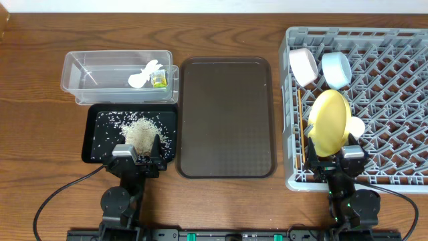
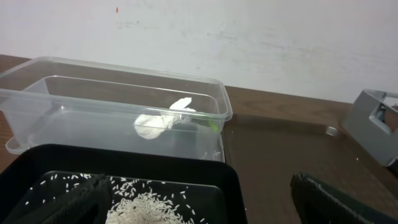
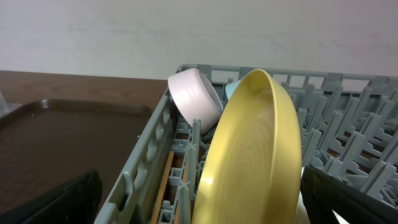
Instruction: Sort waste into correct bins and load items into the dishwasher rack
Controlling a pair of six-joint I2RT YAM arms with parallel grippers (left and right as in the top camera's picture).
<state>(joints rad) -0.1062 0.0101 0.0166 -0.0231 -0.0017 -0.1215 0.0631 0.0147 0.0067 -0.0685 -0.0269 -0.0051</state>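
Observation:
The grey dishwasher rack (image 1: 394, 100) at the right holds the white bowl (image 1: 303, 65), the light blue bowl (image 1: 336, 69), the yellow plate (image 1: 328, 122) on edge and the small white cup (image 1: 355, 126). Chopsticks (image 3: 163, 190) lie in the rack's left channel. The clear tub (image 1: 87, 75) holds the white tissue (image 1: 144, 73) and the green-yellow wrapper (image 1: 158, 80). The black tray (image 1: 97, 137) holds the rice scraps (image 1: 140, 130). My left gripper (image 1: 140, 157) is open and empty at the tray's near edge. My right gripper (image 1: 336, 161) is open and empty at the rack's near edge, in front of the plate (image 3: 255, 155).
The large dark brown serving tray (image 1: 226, 117) lies between the bins and the rack. The wooden table (image 1: 221, 13) runs round everything. Black cables (image 1: 57, 194) loop by the arm bases at the front edge.

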